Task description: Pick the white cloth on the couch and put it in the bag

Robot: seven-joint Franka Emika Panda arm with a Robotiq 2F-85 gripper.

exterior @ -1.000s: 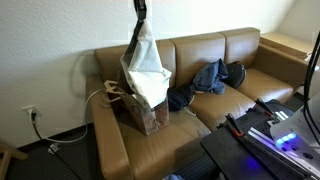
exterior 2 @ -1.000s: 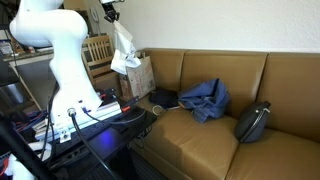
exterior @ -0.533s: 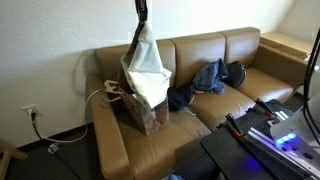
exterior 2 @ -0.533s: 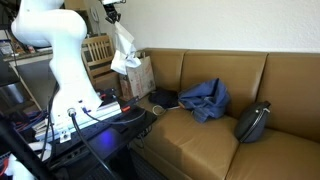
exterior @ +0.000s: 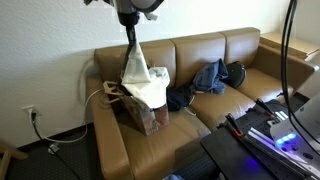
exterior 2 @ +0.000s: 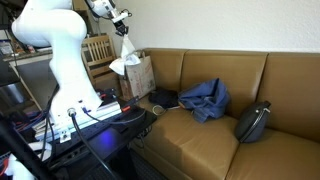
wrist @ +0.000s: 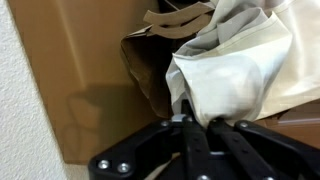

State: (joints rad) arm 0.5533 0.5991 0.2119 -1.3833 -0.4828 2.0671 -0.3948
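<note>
My gripper (exterior: 130,27) is shut on the top of the white cloth (exterior: 146,80), which hangs down from it. The cloth's lower part rests over the rim of the brown paper bag (exterior: 142,112) standing on the couch's end seat. In an exterior view the gripper (exterior 2: 122,25) holds the cloth (exterior 2: 127,56) over the bag (exterior 2: 141,78). In the wrist view the gripper (wrist: 196,124) pinches the cloth (wrist: 240,75), and the bag's open rim (wrist: 150,70) lies beyond it.
A brown leather couch (exterior: 225,95) stands against the wall. A blue garment (exterior 2: 205,98) lies on its middle seat and a dark bag (exterior 2: 253,121) beside it. A lit table edge (exterior: 265,130) with gear is in front. A cable (exterior: 60,140) runs from the wall socket.
The gripper has come down with the cloth. The cloth's lower part has come to rest over the bag's rim and now hangs shorter above it.
</note>
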